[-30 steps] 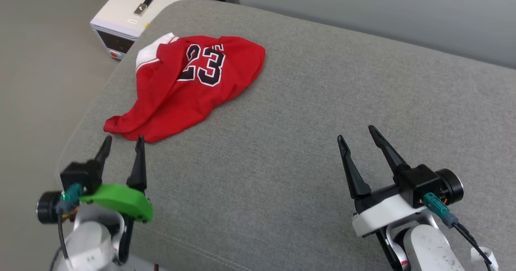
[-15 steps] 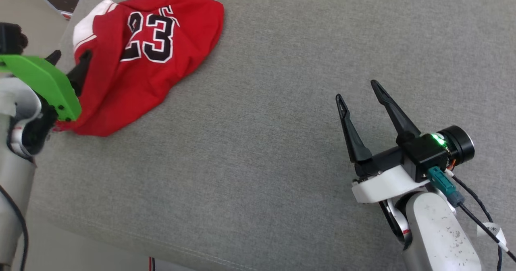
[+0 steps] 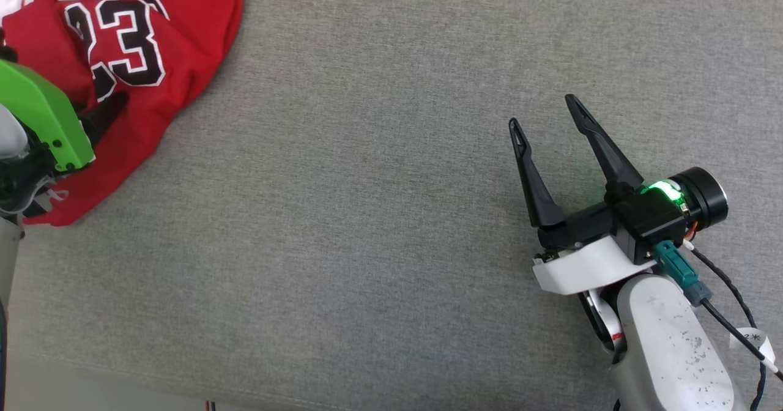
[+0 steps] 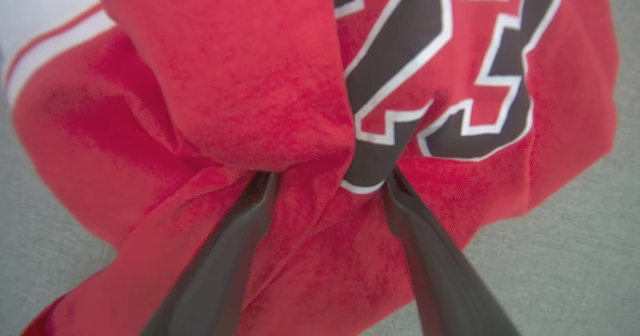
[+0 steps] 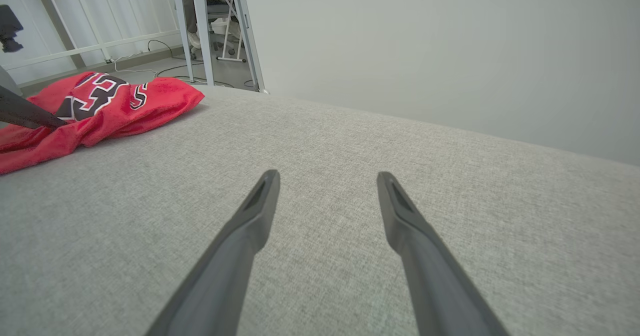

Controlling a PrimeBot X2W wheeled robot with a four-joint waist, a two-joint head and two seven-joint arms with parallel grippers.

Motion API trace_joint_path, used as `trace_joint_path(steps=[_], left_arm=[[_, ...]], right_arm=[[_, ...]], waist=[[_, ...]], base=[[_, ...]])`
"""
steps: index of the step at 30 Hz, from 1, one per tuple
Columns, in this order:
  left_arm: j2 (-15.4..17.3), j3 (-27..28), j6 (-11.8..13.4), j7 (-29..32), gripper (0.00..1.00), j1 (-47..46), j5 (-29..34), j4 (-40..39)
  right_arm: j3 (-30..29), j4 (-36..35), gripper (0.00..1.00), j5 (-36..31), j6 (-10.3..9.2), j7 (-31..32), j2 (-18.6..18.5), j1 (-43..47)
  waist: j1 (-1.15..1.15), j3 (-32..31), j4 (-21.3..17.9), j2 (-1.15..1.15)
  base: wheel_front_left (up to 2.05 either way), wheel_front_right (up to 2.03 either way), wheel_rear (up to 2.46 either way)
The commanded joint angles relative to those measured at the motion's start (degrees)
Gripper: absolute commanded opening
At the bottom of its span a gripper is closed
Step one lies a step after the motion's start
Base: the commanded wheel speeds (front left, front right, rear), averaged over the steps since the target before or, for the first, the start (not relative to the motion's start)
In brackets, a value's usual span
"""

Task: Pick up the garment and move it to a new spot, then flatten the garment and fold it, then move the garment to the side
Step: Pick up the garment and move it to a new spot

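Left tool (image 4: 328, 178), spread, presses into the shirt (image 3: 183, 32) toward the cushion (image 3: 367, 215)'s far left corner; right tool (image 3: 544, 111) spread, empty.

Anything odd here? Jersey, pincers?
The red number 23 jersey lies bunched in a heap on the grey cushion, not flat. The left pincer, open, presses into its folds. Nothing looks spilled or damaged.

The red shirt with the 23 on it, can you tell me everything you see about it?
The shirt is soft red cloth with a black 23 edged in white and a white sleeve with a red stripe. It lies crumpled, not flat, at the far left of the grey cushion. The left end effector presses its open fingers into the cloth, a fold bunched between them.
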Motion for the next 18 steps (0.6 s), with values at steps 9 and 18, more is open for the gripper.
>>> trace_joint_path(steps=[9, 18], left_arm=[[-1.03, -2.81, -0.13, -3.78, 0.0, -1.71, -0.36, 4.3], [3.21, -4.33, -0.04, -17.06, 0.0, -2.11, 4.57, 2.6]], right_arm=[[-0.03, 0.8, 1.0, -0.63, 0.12, -0.03, -0.02, 0.07], [-2.47, 3.28, 1.0, 0.53, 0.12, -0.28, 0.08, 2.46]], waist=[[-0.01, -1.35, -0.28, -0.01], [-0.01, -10.15, -0.72, -0.01]], base=[[0.0, 0.0, 0.0], [0.0, 0.0, 0.0]])
